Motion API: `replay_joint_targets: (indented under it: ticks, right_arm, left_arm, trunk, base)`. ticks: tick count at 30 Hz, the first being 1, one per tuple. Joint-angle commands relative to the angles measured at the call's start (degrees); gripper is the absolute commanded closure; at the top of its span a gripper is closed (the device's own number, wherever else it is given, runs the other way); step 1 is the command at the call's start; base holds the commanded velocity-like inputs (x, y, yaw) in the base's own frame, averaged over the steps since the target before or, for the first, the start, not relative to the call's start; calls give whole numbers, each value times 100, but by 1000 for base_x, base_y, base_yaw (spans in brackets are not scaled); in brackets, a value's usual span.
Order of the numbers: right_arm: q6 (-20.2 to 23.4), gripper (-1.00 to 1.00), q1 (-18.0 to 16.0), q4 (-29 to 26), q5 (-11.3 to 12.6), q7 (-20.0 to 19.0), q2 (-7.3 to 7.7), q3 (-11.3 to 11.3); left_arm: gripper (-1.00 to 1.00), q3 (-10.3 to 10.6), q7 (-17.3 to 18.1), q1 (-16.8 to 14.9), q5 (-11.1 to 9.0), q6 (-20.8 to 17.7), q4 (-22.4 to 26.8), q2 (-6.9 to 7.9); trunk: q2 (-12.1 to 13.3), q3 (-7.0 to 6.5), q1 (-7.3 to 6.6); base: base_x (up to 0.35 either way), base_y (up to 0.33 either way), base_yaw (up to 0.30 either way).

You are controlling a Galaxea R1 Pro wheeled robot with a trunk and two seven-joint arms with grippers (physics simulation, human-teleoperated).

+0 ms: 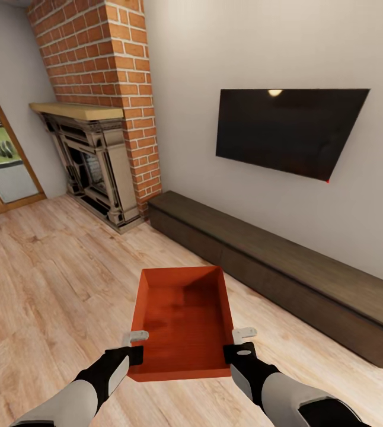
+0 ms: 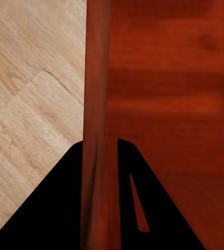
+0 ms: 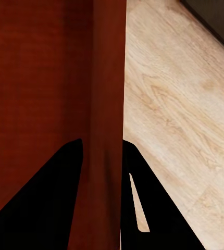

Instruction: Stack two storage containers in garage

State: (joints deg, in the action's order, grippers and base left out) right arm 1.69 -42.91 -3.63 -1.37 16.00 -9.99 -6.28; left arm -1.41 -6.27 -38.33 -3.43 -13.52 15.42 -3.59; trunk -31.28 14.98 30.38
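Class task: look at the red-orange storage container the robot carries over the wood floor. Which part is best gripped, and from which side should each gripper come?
Grip the storage container by its two long side walls near the robot's end, left gripper from the left, right gripper from the right. The walls are low, straight and thin, so each gripper's fingers can straddle one from above, as both wrist views show.

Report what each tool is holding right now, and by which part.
Both hold one storage container: the left tool pinches its left side wall, the right tool its right side wall, near the end closest to the robot.
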Motion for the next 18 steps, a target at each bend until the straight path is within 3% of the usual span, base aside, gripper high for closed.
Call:
replay_joint_targets:
  ticks: [1,18]
  right_arm:
    - [15,100,-7,-19,-109,96,-1,-9]
    - [15,100,-7,-22,-109,96,-1,-13]
  left_arm:
    - [100,-26,-58,1,53,-45,-4,11]
    - [100,-26,-64,1,53,-45,5,9]
  trunk:
    - [34,-20,-20]
    - [716,-479,-394]
  base:
    - [0,0,0]
    - [0,0,0]
